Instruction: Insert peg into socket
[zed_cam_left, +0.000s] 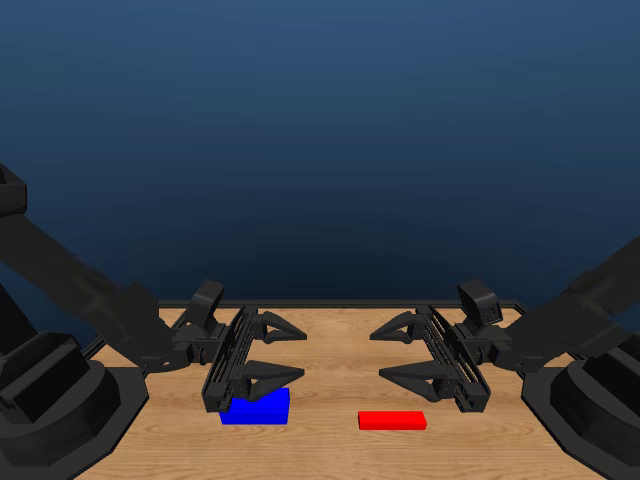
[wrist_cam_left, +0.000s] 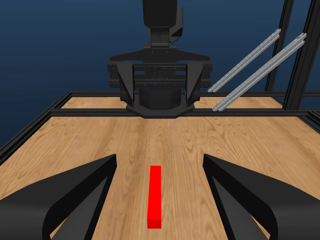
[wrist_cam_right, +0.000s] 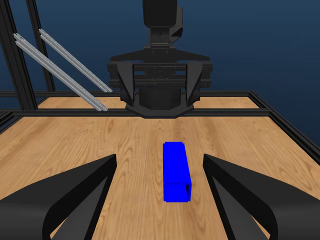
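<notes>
We see our left gripper (zed_cam_left: 272, 350) spread wide, holding nothing. Our right gripper (zed_cam_left: 402, 350) is spread wide too, and its jaws touch nothing. Both arms reach in low from the sides, pointing at each other above the wooden table (zed_cam_left: 330, 345). The blue socket (zed_cam_left: 258, 407) lies flat under our right gripper. The red peg (zed_cam_left: 392, 421) lies flat near our left gripper.
</notes>
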